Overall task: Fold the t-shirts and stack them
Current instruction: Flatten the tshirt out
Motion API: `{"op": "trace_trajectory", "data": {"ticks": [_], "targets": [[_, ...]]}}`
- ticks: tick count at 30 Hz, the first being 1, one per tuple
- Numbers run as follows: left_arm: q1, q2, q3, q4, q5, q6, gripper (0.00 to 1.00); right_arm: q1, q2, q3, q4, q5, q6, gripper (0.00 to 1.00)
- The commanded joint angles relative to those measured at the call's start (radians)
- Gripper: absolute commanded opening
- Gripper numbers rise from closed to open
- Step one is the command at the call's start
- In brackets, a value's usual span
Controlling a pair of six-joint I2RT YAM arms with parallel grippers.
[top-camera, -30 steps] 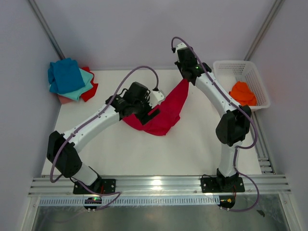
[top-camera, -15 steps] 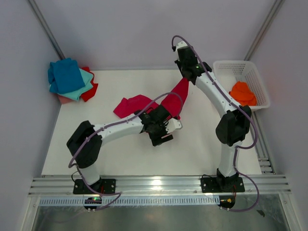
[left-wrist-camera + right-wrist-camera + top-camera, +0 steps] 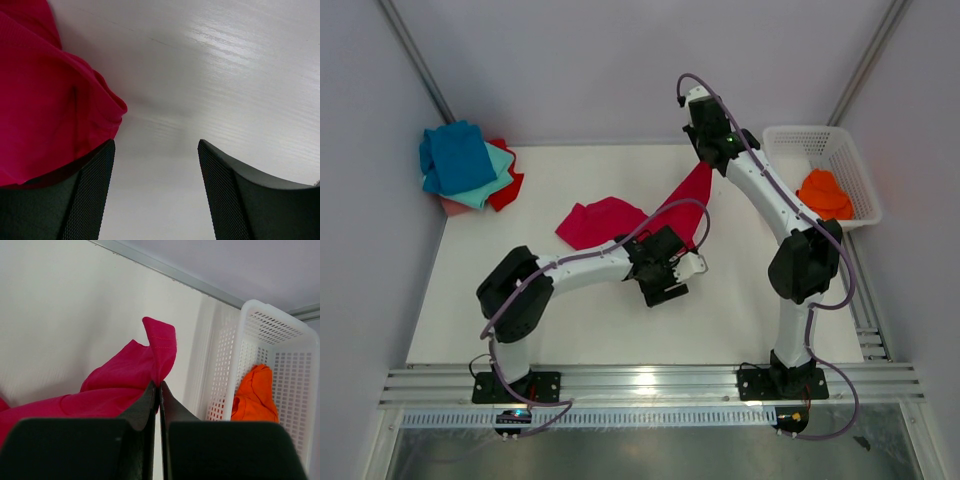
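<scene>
Crimson cloth fills the middle of the scene: one crimson t-shirt (image 3: 610,218) is pinched at a hemmed corner by the right claw (image 3: 705,162), whose two fingers are pressed together on the fabric with no gap showing in the right wrist view (image 3: 159,385). From that claw the shirt hangs down and runs off to its left, the far end lying bunched on the white table (image 3: 570,320). The left claw (image 3: 668,288) sits low over the table beside the near edge of the same shirt, its two fingers spread wide with only bare tabletop between them (image 3: 155,147). In the left wrist view the crimson hem (image 3: 60,90) lies to the left of that claw and reaches the outer side of its left finger (image 3: 92,190), but nothing is gripped. Just right of the right claw stands one white plastic lattice basket (image 3: 848,150), with one orange t-shirt (image 3: 823,192) crumpled inside it. Far to the left of both claws, at the table's back corner, one pile holds four tees: a blue t-shirt (image 3: 455,155) on top, a teal t-shirt (image 3: 500,168) under it, a red t-shirt (image 3: 508,187) poking out on the side towards the claws, and a pink t-shirt (image 3: 454,206) showing at the near edge. That makes six tees counted.
</scene>
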Motion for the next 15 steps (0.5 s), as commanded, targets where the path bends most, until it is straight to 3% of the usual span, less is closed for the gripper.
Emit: {"op": "trace_trajectory", "data": {"ticks": [1, 15], "targets": [[-0.012, 0.006, 0.044, 0.068, -0.030, -0.018, 0.69, -0.001, -0.041, -0.002, 0.041, -0.001, 0.005, 0.03], [-0.012, 0.081, 0.069, 0.126, -0.083, -0.047, 0.64, -0.001, -0.055, -0.029, 0.056, -0.007, 0.004, 0.03]]}}
